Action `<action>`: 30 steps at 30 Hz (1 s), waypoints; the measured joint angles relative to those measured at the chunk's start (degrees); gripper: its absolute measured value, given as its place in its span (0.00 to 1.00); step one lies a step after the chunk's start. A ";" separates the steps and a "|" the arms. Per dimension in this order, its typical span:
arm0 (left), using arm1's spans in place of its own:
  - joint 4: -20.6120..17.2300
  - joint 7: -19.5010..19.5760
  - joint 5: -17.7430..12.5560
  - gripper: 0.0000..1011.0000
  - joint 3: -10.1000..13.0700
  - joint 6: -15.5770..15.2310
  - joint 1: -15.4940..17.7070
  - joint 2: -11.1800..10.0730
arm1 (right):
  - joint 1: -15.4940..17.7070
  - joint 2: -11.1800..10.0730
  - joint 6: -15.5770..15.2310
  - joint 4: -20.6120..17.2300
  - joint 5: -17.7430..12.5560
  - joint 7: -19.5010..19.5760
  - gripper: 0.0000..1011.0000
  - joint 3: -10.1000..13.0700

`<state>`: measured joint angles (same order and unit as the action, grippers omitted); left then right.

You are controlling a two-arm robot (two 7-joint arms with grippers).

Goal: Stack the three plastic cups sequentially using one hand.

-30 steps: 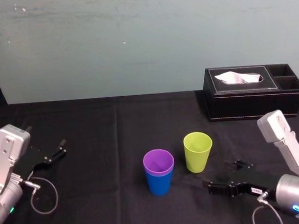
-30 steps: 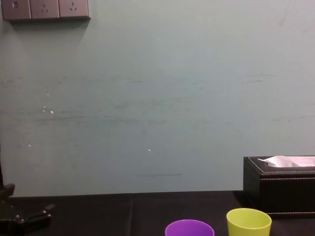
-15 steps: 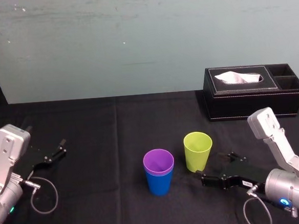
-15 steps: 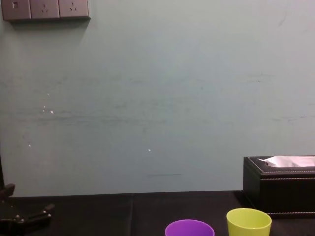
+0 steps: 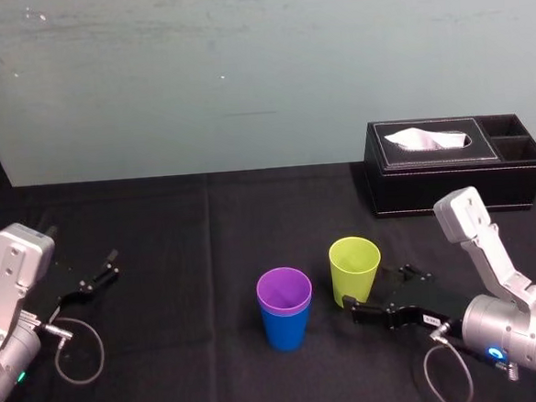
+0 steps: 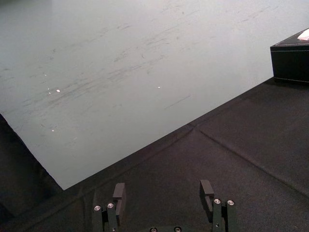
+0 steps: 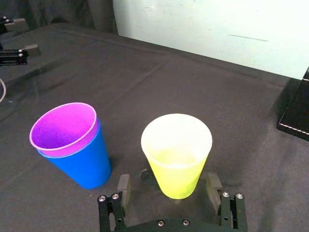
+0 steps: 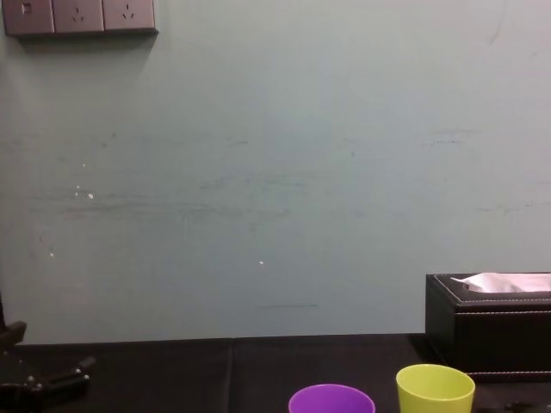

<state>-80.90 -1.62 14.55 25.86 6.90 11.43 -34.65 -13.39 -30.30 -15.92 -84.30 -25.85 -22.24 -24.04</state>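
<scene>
A purple plastic tumbler (image 5: 283, 290) sits nested inside a blue plastic tumbler (image 5: 286, 330) near the middle of the black-draped desk (image 5: 189, 262). A yellow-green plastic tumbler (image 5: 355, 268) stands upright just beside them on the robot's right, apart from the pair.

The right tool (image 5: 375, 287), black with slim flat jaws, lies low over the cloth, its jaws spread to either side of the yellow-green tumbler's base. The right wrist view settles what the head view leaves in doubt. A strip of cloth shows between each jaw and the tumbler, so the tool is open and grips nothing. From that angle the purple rim also stands a little proud of the blue one.

The head view takes in the blue tumbler's whole wall. The chest view catches the purple and yellow-green rims along its lower edge, and a row of grey wall sockets (image 8: 79, 15) high on the pale green wall.

The left tool (image 6: 162, 187) rests at the desk's left side, well apart from the tumblers, its jaws spread with nothing between them. A black leather tissue box (image 5: 446, 177) stands at the far right, behind the yellow-green tumbler.
</scene>
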 joint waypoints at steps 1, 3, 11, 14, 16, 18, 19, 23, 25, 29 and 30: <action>0.00 0.00 0.00 0.99 0.00 0.00 0.00 0.00 | -0.12 0.14 0.00 0.19 0.14 -0.03 0.99 0.00; 0.00 0.00 0.00 0.99 0.00 0.00 0.00 0.00 | -0.35 0.37 0.01 0.50 0.34 -0.15 0.99 0.00; 0.00 0.00 0.00 0.99 0.00 0.00 0.00 0.00 | -1.33 1.53 -0.10 1.77 1.59 -0.41 0.99 -0.11; 0.00 0.00 0.00 0.99 0.00 0.00 0.00 0.00 | -1.52 1.86 -0.22 2.10 2.04 -0.41 0.99 -0.13; 0.00 0.00 0.00 0.99 0.00 0.00 0.00 0.00 | -1.58 1.98 -0.26 2.20 2.22 -0.42 0.99 -0.13; 0.00 0.00 0.00 0.99 0.00 0.00 0.00 0.00 | -1.64 2.21 -0.30 2.27 2.52 -0.38 0.99 -0.08; 0.00 0.00 0.00 0.99 0.00 0.00 0.00 0.00 | -1.65 2.35 -0.33 2.27 2.70 -0.35 0.99 -0.01; 0.00 0.00 0.00 0.99 0.00 0.00 0.00 0.00 | -1.66 2.63 -0.39 2.24 3.05 -0.25 0.99 0.18; 0.00 0.00 0.00 0.99 0.00 0.00 0.00 0.00 | -1.75 2.86 -0.41 2.24 3.33 -0.17 0.99 0.24; 0.00 0.00 0.00 0.99 0.00 0.00 0.00 0.00 | -2.13 3.32 -0.47 2.55 3.82 -0.12 0.99 0.30; 0.00 0.00 0.00 0.99 0.00 0.00 0.00 0.00 | -2.13 3.32 -0.47 2.55 3.82 -0.12 0.99 0.30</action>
<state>-80.90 -1.62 14.55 25.86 6.90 11.43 -34.65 -15.52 -26.98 -16.39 -81.75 -22.03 -22.37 -23.74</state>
